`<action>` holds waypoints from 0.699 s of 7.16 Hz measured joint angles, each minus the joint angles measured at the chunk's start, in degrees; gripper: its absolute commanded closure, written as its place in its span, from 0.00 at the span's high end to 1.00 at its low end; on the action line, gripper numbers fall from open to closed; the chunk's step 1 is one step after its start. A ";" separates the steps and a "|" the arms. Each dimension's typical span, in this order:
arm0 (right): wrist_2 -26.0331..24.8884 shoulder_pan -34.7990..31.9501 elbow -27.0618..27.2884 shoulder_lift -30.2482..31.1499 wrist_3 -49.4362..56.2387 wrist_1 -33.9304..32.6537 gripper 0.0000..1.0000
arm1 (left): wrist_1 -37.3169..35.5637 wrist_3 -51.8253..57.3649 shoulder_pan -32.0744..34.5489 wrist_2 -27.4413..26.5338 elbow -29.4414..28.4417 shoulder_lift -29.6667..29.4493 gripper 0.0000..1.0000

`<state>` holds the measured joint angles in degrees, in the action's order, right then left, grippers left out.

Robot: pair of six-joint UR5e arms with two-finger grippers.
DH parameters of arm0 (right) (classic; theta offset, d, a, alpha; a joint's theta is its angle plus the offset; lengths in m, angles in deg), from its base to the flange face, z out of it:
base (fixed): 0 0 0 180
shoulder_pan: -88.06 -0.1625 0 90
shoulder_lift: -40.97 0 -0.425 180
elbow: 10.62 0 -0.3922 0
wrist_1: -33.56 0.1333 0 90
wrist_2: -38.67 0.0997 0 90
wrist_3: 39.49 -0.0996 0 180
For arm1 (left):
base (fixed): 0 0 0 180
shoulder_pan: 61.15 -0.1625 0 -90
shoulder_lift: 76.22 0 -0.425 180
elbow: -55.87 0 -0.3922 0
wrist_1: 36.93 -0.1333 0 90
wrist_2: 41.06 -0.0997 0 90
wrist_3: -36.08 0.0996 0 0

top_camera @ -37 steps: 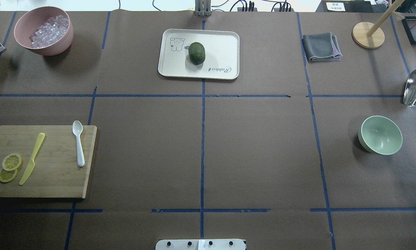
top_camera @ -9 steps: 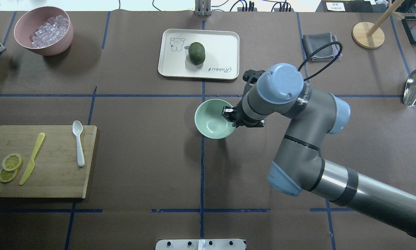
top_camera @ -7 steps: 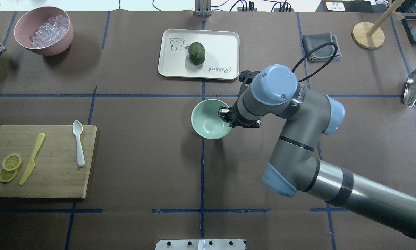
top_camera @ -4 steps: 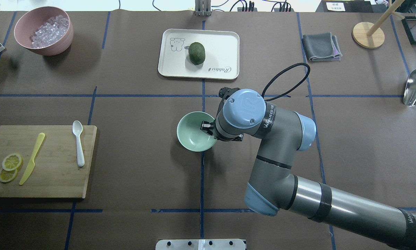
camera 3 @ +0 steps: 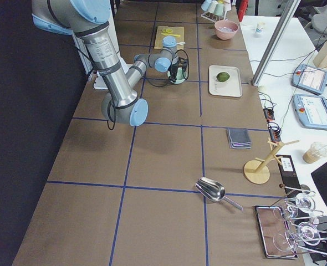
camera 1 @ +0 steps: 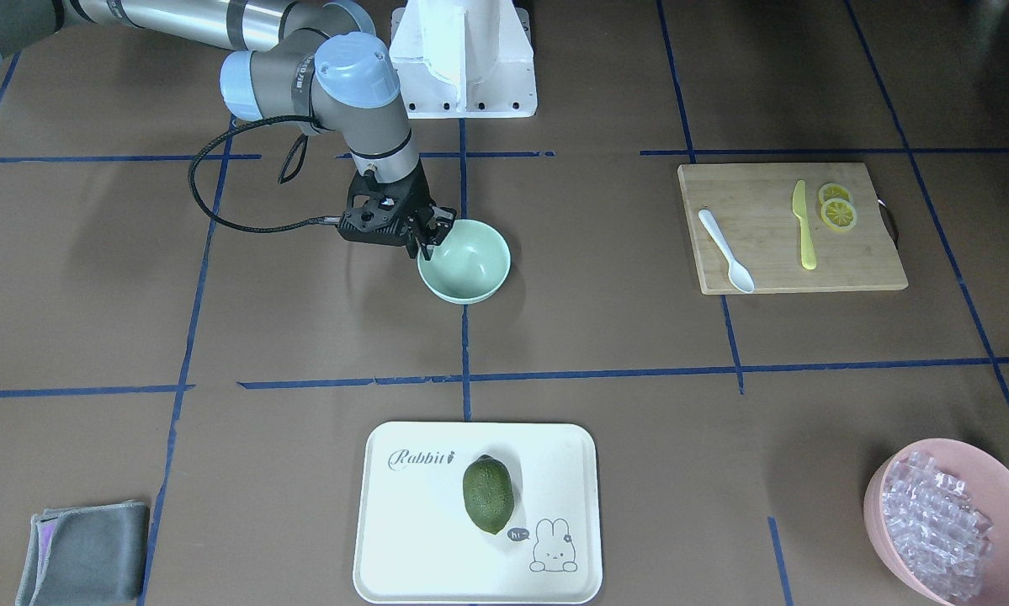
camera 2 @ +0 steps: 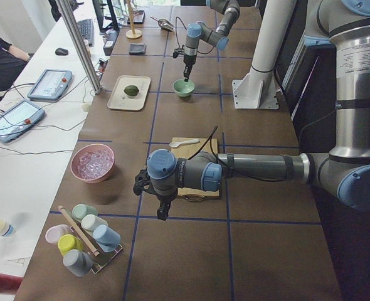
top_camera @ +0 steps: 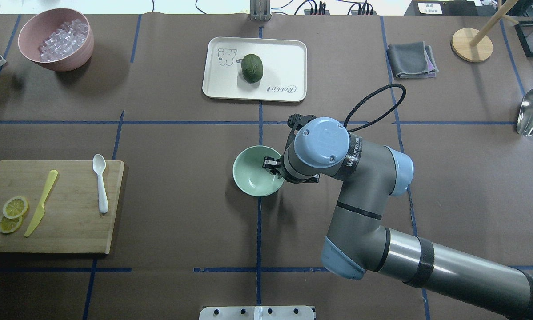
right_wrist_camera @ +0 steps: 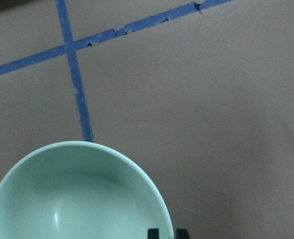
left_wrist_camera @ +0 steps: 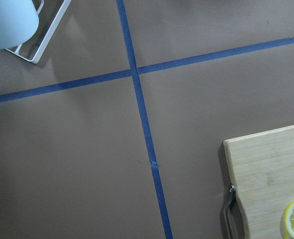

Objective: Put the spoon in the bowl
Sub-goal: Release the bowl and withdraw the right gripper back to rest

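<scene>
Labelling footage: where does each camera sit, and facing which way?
Front-facing: opposite the robot, facing it; right gripper on the bowl.
Overhead: behind the robot, looking down; right arm, spoon.
Exterior left: table's left end; left arm near.
Exterior right: opposite end; right arm near.
Left wrist: down on cutting board; no fingers.
Right wrist: down on bowl; fingertips.
All but left wrist share the bowl.

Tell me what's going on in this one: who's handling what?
The right tool pinches the rim of the mint-green bowl near the middle of the table; whether the bowl is lifted or resting is unclear. The white spoon lies untouched on the cutting board beside the yellow knife, not yet in the bowl. The left tool hangs over the table off the board's end.
</scene>
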<state>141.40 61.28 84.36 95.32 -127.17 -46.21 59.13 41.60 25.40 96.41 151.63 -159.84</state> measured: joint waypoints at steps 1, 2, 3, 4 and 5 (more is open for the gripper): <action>0.64 -0.75 0.34 -0.01 0.21 -0.12 1.00 | 0.00 -0.04 -0.33 0.00 -0.12 0.01 1.00; 2.92 -2.77 1.12 0.02 0.42 -0.26 1.00 | 0.02 -0.18 -1.37 -0.02 -0.17 -0.24 1.00; 6.69 -5.82 1.81 0.44 1.36 -0.48 1.00 | 0.08 -0.39 -2.62 -0.04 -0.20 -1.22 1.00; 9.80 -8.97 2.32 1.85 5.02 -0.68 1.00 | 0.35 -0.47 -3.25 -0.09 -0.20 -2.75 1.00; 12.19 -12.08 2.90 4.29 10.98 -0.77 1.00 | 0.70 -0.59 -3.49 -0.19 -0.43 -4.53 1.00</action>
<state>153.59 49.20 87.26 99.62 -116.19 -46.98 59.83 41.01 21.91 96.22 151.19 -164.37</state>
